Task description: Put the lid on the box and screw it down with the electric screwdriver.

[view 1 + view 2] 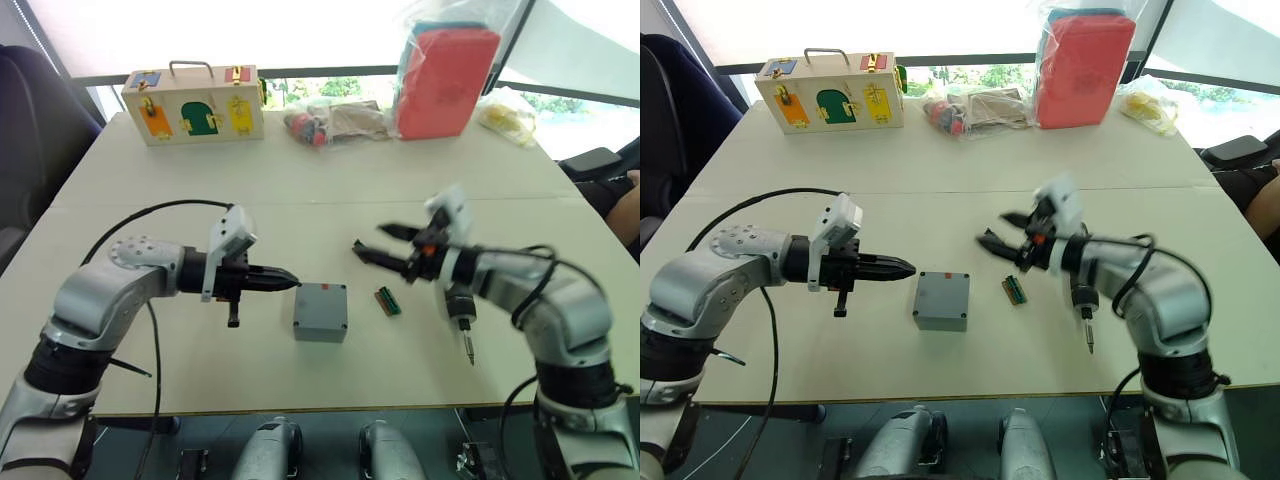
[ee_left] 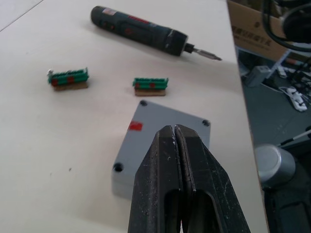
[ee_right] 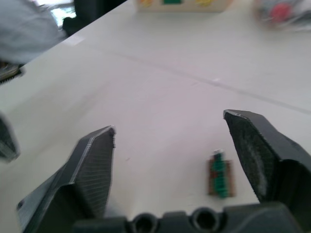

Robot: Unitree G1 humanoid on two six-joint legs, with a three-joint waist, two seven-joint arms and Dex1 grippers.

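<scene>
The grey box [image 1: 320, 312] stands mid-table with the flat lid [image 2: 165, 127] lying on top of it. The lid has screw holes at its corners and a small red mark. My left gripper [image 1: 288, 282] is shut and empty, its tips just left of the box and hovering over the lid in the left wrist view. My right gripper [image 1: 378, 242] hangs open above the table, right of and behind the box, holding nothing. The black electric screwdriver [image 1: 462, 320] lies on the table under my right forearm, bit toward the front edge.
Two green-and-brown bit holders [image 2: 68, 79] [image 2: 150, 83] lie between box and screwdriver. A wooden case [image 1: 195, 103], a red package in a bag [image 1: 445, 75] and other bags [image 1: 335, 120] line the far edge. A black cable [image 1: 150, 215] loops at the left. A person's arm [image 1: 625, 210] is at the right.
</scene>
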